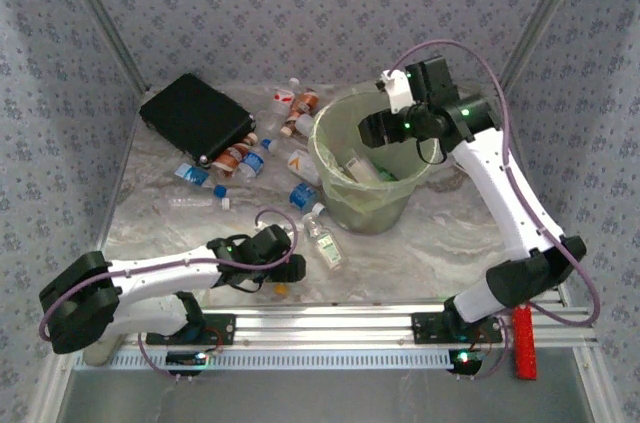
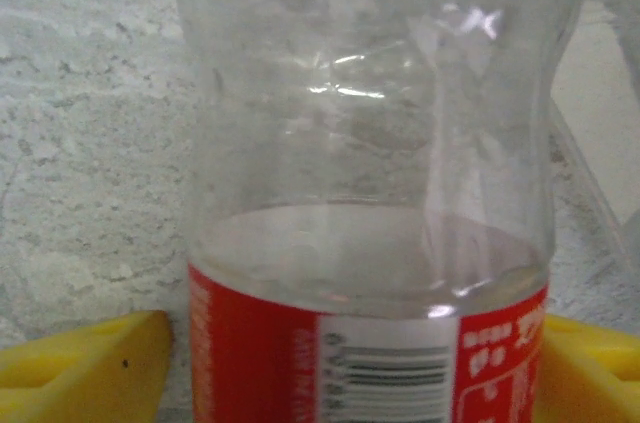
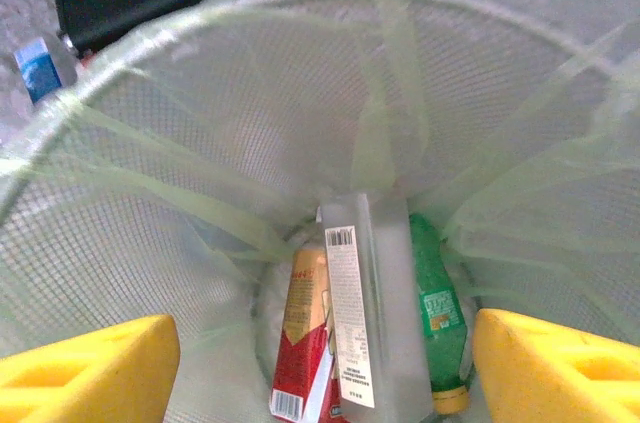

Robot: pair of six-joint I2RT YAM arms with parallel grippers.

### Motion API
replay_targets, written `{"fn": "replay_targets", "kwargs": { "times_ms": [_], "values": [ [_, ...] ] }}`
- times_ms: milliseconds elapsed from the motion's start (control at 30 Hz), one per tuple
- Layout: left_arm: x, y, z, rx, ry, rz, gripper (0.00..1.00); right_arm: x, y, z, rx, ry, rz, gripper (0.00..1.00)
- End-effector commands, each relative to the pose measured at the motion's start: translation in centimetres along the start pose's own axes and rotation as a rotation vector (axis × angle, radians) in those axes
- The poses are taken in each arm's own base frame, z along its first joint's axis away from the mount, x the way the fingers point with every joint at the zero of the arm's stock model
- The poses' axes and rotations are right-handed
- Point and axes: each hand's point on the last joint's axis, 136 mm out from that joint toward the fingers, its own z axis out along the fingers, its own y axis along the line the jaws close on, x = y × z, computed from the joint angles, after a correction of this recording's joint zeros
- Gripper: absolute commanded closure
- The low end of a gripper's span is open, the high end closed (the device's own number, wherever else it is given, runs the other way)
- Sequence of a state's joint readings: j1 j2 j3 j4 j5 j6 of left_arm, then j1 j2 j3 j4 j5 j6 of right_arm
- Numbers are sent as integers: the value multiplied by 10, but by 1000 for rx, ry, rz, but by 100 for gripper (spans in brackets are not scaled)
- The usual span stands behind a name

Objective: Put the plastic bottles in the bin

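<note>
Presumably the step in hand is the left arm's pickup: well in front of the bin [image 1: 388, 205], on the side towards the left arm's base, the left gripper [image 1: 268, 246] is low at the table with a clear bottle [image 2: 370, 143] between its yellow fingers [image 2: 80, 368]. The pads flank the bottle at the red label [image 2: 250, 353]. A thin strip of table shows between the left pad and the bottle wall, so the jaws are not yet clamped. To do this well, the jaws should close squarely on the labelled band, where the wall looks straight. The squeeze should be firm but gentle, as thin plastic will likely buckle or slip. Then the bottle should be lifted clear before swinging over the rim, so it does not catch the bag liner. The right gripper [image 1: 375, 128] hangs over the bin's mouth with its jaws wide and nothing between them, and it may need to clear away first. More of the plastic bottles [image 1: 250, 158] lie between the bin and the black case [image 1: 195, 118], and one [image 1: 325, 243] lies just in front of the bin. Three lie at the bottom of the bin. As for writing, the label of the bottle between the left pads shows a barcode [image 2: 385, 373] and white lettering too blurred to read. Inside the bin, a clear square bottle [image 3: 375, 273] carries a barcode strip, beside a red-labelled one [image 3: 305, 343] and a green one [image 3: 435, 313]. No brand name is legible.
</note>
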State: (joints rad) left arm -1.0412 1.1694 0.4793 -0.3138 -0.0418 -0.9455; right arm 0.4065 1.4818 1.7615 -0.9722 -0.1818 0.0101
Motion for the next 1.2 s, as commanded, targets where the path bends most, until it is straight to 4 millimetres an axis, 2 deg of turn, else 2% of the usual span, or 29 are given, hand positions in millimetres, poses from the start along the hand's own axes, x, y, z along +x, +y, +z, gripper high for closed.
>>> {"fn": "replay_targets", "kwargs": {
  "times_ms": [0, 267, 433, 533, 767, 867, 1000, 1167],
  "values": [
    [2, -1, 1, -15, 15, 7, 21, -11, 3, -17, -25, -82, 22, 22],
    [-3, -2, -2, -23, -6, 23, 39, -14, 1, -28, -14, -152, 5, 21],
    [-21, -5, -16, -45, -76, 72, 42, -15, 4, -30, -25, -158, 8, 21],
    [-47, -10, -36, -57, -177, 110, 46, -17, 12, -33, -62, -168, 17, 21],
    [-112, -17, -89, 39, -381, 100, 57, -25, 45, -43, -220, -187, 10, 20],
    [-145, -33, -119, 167, -496, 102, 62, -30, 58, -44, -253, -190, 1, 20],
    [-185, -56, -164, 326, -650, 127, 69, -39, 89, -39, -356, -178, -19, 18],
    [-213, -91, -201, 502, -726, 191, 78, -50, 127, -26, -459, -156, -59, 15]
  ]
}}
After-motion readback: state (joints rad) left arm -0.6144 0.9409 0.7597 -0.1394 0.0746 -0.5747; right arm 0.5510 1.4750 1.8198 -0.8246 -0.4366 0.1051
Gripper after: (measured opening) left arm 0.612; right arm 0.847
